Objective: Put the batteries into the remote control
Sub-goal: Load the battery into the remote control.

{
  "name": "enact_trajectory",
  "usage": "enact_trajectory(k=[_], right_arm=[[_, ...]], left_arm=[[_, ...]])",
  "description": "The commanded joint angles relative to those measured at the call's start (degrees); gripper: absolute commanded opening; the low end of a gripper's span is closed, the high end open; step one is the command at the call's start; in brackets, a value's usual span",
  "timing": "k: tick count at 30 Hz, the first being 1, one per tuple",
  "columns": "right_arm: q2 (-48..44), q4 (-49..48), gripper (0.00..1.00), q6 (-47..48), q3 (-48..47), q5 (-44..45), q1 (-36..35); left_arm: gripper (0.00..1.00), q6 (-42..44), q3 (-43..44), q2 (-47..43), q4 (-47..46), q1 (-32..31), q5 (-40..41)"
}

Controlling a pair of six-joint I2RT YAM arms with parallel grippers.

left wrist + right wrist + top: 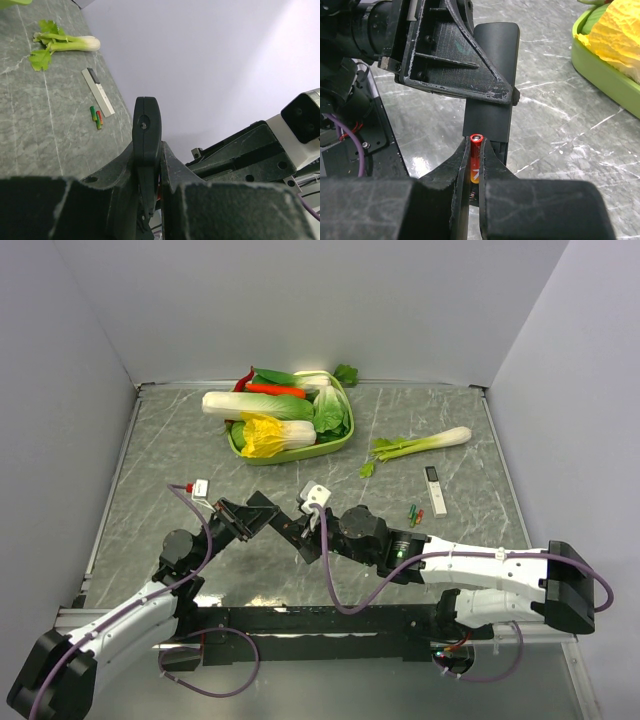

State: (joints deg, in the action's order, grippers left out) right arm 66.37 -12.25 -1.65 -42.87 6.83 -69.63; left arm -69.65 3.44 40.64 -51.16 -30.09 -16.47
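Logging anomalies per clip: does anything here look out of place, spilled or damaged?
Nothing spilled or damaged. Only a celery stalk, a white device and a few batteries lie loose on the table, outside the tray of other vegetables. The remote and one battery are gripped, not dropped.

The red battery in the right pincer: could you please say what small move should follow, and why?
Probably ease the right pincer forward, bringing the red battery to the remote: the left pincer holds the remote just beyond the battery's tip. Its slot is not visible.

Overhead view, two wrist close-ups
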Motion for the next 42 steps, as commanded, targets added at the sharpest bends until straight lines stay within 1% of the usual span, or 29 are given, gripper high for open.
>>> enact_trajectory(k=[1, 11, 18, 23, 36, 42], right_arm=[[0.43, 2.67, 0.0, -0.72, -0.72, 2.04, -0.6], [0.87, 5.83, 0.0, -3.01, -1.42, 2.05, -0.51], [-0.01, 6.89, 0.01, -3.18, -2.57, 0.21, -0.69], [-0.54, 5.31, 0.01, -2.75, -2.48, -1.03, -0.6], [1.74, 5.39, 0.01, -4.15, -3.18, -0.94, -0.69], [0.69, 3.82, 0.01, -4.85, -2.66, -0.06, -0.69]], left_arm=[[0.01, 0.04, 1.04, -2.06, -3.16, 0.12, 2.05], [0.01, 0.56, 0.95, -2.67, -3.34, 0.11, 2.67], [0.01, 3.37, 1.83, -2.41, -1.32, 0.03, 2.93], [0.01, 5.83, 2.62, -2.41, 0.97, 0.12, 2.41], [0.01, 5.57, 2.89, -2.94, 0.62, 0.12, 2.41], [0.01, 5.75, 2.62, -2.5, 0.71, 0.12, 2.58]])
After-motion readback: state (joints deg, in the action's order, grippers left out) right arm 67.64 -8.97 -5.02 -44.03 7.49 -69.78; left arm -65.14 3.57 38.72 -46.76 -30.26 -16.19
